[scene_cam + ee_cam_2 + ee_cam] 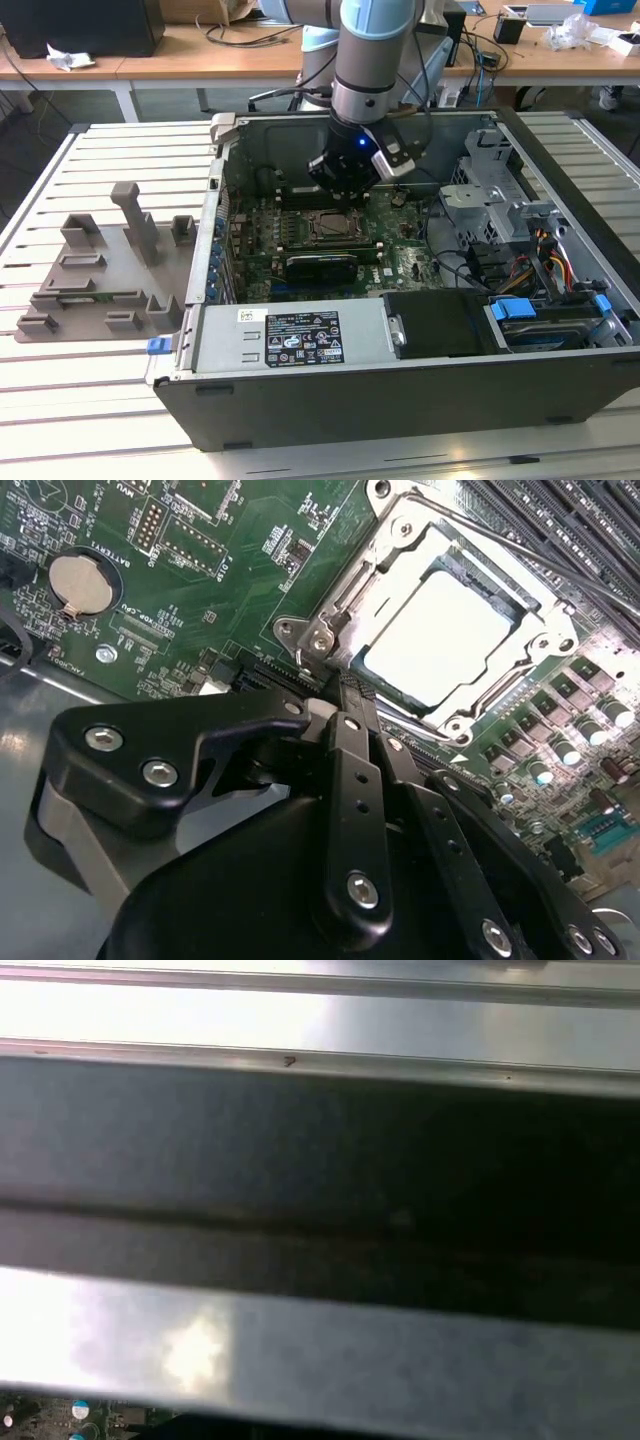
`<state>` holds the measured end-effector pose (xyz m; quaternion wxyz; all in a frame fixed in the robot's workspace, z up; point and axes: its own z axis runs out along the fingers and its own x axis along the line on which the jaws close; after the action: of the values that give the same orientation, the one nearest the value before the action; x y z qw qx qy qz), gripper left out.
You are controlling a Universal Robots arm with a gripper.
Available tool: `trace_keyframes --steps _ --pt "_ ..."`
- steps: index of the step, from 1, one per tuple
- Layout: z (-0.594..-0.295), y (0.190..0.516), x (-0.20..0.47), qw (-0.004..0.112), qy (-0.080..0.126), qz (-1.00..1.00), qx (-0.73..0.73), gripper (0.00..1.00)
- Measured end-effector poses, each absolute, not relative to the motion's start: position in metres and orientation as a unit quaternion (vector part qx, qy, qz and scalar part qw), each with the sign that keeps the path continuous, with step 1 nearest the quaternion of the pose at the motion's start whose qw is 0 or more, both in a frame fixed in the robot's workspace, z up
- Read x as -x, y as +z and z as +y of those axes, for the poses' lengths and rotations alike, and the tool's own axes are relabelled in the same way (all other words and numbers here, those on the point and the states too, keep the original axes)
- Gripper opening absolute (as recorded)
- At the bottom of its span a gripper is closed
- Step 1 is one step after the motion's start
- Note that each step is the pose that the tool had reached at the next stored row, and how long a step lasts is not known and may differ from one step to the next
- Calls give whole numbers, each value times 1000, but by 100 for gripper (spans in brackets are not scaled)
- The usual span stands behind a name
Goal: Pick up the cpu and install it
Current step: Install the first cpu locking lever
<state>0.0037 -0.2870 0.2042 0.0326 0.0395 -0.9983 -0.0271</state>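
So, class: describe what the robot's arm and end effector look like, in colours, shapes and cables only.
The arm is a silvery-grey cylinder with a light blue joint cap. Black cables run beside it. The end effector is black, built of flat linked bars fixed with silver screws. A small blue light glows at the wrist.

We see the cpu [437, 635] seated in the socket frame [330, 630], coin battery [79, 583] well apart on the motherboard [250, 570]

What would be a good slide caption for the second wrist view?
The robot's claw hovers beside the socket frame, where the silvery cpu lies seated on the green motherboard.
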Motion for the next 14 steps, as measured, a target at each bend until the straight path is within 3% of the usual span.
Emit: trace_keyframes --steps 14 --pt "-288 199 -6 33 -28 -998 -40 11"
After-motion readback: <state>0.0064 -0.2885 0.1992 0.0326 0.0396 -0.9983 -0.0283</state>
